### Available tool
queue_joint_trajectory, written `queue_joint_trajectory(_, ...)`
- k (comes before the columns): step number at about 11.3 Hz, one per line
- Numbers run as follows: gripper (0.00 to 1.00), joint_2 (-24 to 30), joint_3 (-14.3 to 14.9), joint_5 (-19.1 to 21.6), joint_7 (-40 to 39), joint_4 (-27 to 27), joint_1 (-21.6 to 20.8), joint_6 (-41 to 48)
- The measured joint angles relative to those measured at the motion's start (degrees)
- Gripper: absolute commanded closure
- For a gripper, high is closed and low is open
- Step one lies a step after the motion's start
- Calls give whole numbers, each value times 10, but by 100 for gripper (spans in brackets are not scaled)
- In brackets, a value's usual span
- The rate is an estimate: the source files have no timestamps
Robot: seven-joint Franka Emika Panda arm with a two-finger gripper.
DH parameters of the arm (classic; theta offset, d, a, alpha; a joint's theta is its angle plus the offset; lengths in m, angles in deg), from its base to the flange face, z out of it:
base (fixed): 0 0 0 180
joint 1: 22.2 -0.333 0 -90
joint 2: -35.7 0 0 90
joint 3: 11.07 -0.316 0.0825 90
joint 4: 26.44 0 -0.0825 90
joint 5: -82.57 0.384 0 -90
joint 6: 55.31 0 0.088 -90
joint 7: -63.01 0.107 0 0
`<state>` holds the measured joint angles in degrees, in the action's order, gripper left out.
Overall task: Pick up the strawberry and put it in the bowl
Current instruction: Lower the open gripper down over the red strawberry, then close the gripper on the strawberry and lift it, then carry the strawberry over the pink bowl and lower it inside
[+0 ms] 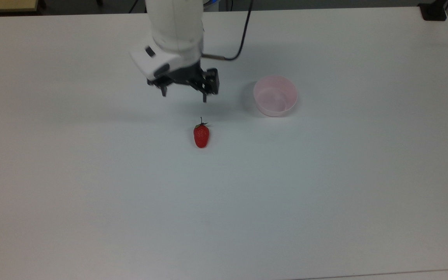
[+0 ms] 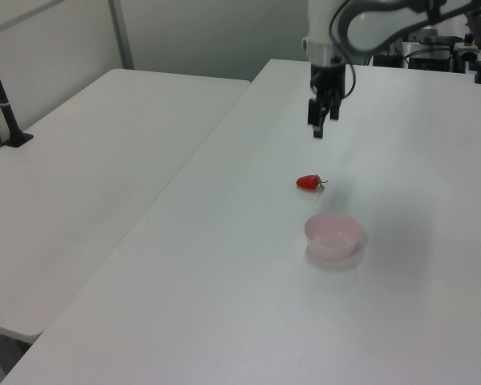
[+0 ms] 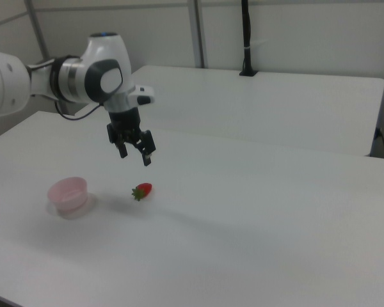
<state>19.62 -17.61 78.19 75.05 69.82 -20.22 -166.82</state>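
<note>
White tabletop [image 1: 325, 202] [image 2: 224, 281] [image 3: 275, 236] fills the scene, and a second white table [image 2: 88, 160] [image 3: 275, 102] is set just beside it, with grey partition walls behind.

Near the middle of the first table lies the small bright red, elongated strawberry [image 1: 201, 135] [image 2: 308, 183] [image 3: 143, 190], on its side, its dark green leafy cap and thin stem pointing toward the top view's far edge. Nothing touches it.

Apart from the fruit, toward the top view's right and a little farther back, stands the small round pale pink, slightly translucent plastic bowl [image 1: 275, 95] [image 2: 333, 234] [image 3: 68, 193], upright. In the left view it is seen nearer than the strawberry; in the right view it stands to the right view's left of it. Nothing is seen inside the bowl.

Above the table, beyond the strawberry's stem end in the top view and slightly toward the top view's left, is held the black two-finger gripper [image 1: 184, 95] [image 2: 317, 128] [image 3: 134, 157] of the white robot arm [image 1: 173, 31] [image 2: 361, 24] [image 3: 64, 80]. Its fingers point downward and are spread wide apart, with nothing between them. The gripper is clear of the tabletop, and a soft shadow is cast below it. A black cable [image 1: 243, 35] runs from the wrist toward the top view's far edge.

A black post [image 2: 4, 100] [image 3: 246, 38] is mounted upright on the second table, and a small black fitting [image 1: 434, 11] sits at the far right corner of the top view.
</note>
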Motion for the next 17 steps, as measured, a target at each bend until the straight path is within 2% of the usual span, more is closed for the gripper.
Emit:
queue_joint_trajectory(1,0,-21,0,0,12,0,-11,-20)
queue_joint_trajectory(2,4,-41,0,0,27,0,-21,-42)
queue_joint_trajectory(4,19,-78,0,-7,48,0,-32,-81)
queue_joint_trajectory(6,36,-108,0,-32,53,0,-35,-104)
queue_joint_trajectory(8,67,-122,1,-42,54,-1,-36,-111)
queue_joint_trajectory(9,78,-122,1,-42,54,-1,-36,-111)
queue_joint_trajectory(14,79,-107,0,-45,44,-6,-38,-108)
queue_joint_trajectory(17,79,-41,-25,-44,10,-2,-61,9)
